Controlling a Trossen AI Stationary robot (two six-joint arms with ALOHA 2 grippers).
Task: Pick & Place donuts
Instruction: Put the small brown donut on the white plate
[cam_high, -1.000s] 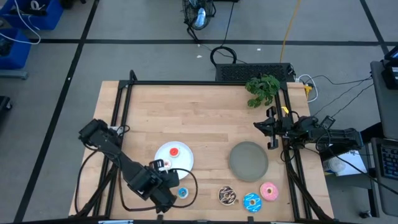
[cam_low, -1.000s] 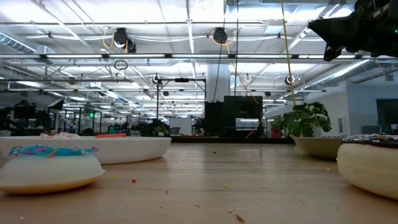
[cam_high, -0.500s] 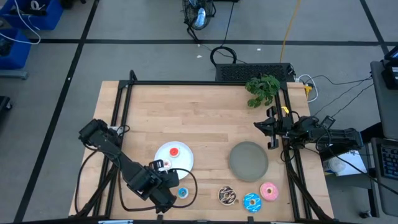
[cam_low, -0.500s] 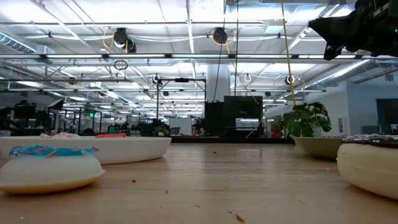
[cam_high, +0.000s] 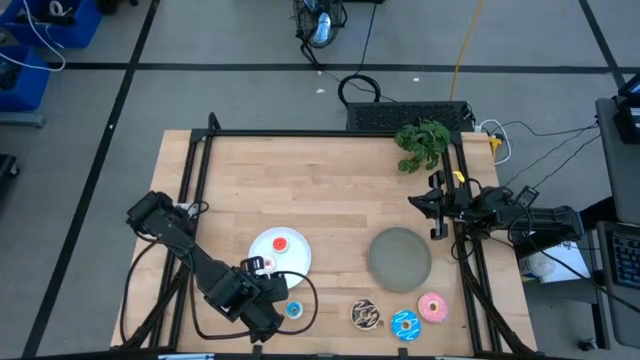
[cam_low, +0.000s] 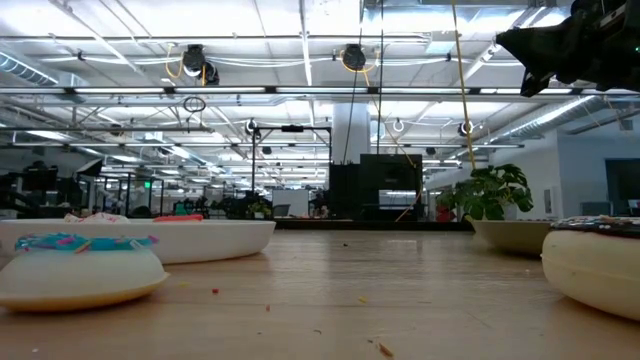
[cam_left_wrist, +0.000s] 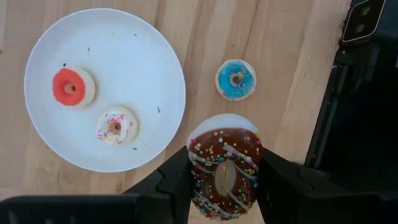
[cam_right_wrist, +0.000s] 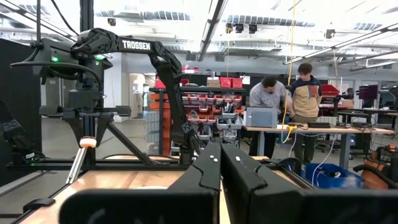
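Two donuts plated: a red donut (cam_left_wrist: 73, 87) and a pink-white donut (cam_left_wrist: 117, 126) are seen on the white plate (cam_left_wrist: 146, 62) (apparently the drop-off).
Held item: the chocolate donut (cam_left_wrist: 224, 172) is clamped upright in the left claw (cam_left_wrist: 222, 186), likely for carrying.
Relative position: the plate lies at ten o'clock of that donut, the blue donut (cam_left_wrist: 236, 79) on the tabletop (cam_left_wrist: 292, 56) at twelve.
Right claw (cam_right_wrist: 220, 163): fingers together, parked at the tabletop's three o'clock edge.
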